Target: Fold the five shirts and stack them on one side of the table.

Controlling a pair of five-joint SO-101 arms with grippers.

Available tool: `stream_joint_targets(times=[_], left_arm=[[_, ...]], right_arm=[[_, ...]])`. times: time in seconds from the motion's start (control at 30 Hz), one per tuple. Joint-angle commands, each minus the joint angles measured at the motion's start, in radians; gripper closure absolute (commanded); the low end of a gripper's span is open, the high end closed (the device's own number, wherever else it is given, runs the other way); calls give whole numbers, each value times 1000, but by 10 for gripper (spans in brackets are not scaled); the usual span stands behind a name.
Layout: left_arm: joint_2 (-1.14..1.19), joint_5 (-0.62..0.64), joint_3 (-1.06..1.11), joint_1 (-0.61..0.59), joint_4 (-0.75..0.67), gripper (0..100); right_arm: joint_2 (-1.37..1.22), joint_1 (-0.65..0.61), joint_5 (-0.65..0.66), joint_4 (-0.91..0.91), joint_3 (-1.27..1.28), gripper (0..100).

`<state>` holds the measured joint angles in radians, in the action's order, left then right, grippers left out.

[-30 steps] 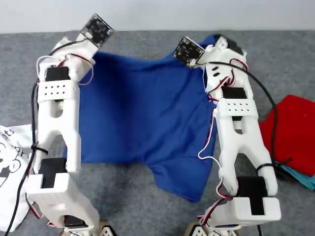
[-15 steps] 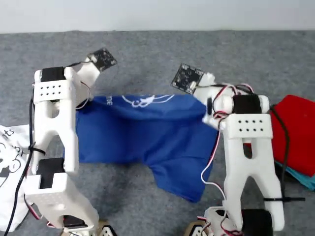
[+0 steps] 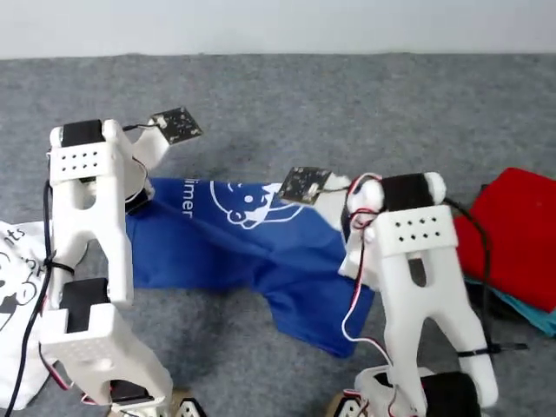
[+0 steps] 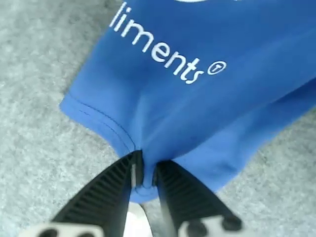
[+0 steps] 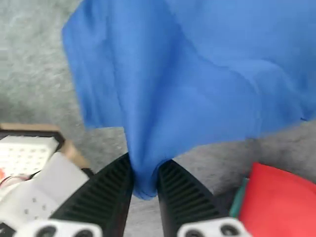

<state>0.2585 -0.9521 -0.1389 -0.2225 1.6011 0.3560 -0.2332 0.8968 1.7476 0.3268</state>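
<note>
A blue shirt (image 3: 252, 239) with white print lies folded over itself across the middle of the grey table, print side up along its far edge. My left gripper (image 4: 144, 180) is shut on the shirt's hemmed corner (image 4: 123, 138) at the left end of the fold. At the right end my right gripper (image 5: 144, 182) is shut on a bunched edge of the blue shirt (image 5: 197, 84). Both arms are drawn back toward the table's near side. A loose flap of the shirt (image 3: 326, 317) trails toward the front.
A red shirt (image 3: 512, 234) lies folded on a teal one (image 3: 534, 314) at the right edge. A white printed shirt (image 3: 16, 287) lies at the left edge. Bare grey table (image 3: 304, 104) stretches behind the blue shirt.
Both grippers have pulled the blue shirt's far edge toward the near side, folding it over itself so that the white print now faces up. The arms have drawn back and lowered.
</note>
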Motion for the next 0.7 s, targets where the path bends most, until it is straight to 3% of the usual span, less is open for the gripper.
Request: stream_joint_targets(times=[0.0, 0.13, 0.23, 0.4, 0.47, 0.67], left_arm=[[-9, -12, -1, -8, 11, 985], [-15, -15, -2, -8, 26, 983], [-21, -23, -10, -9, 54, 927], [-23, -21, -99, -57, 127, 875], [-23, -18, -147, -71, 157, 867], [-161, -5, -157, -98, 152, 836]], right_arm=[[42, -25, -48, 39, 31, 989], [42, -38, -58, 42, 72, 989], [42, -44, -60, 42, 100, 972], [64, 13, -141, 44, 78, 743], [93, 28, -146, 42, 57, 701], [124, 30, -152, 41, -8, 699]])
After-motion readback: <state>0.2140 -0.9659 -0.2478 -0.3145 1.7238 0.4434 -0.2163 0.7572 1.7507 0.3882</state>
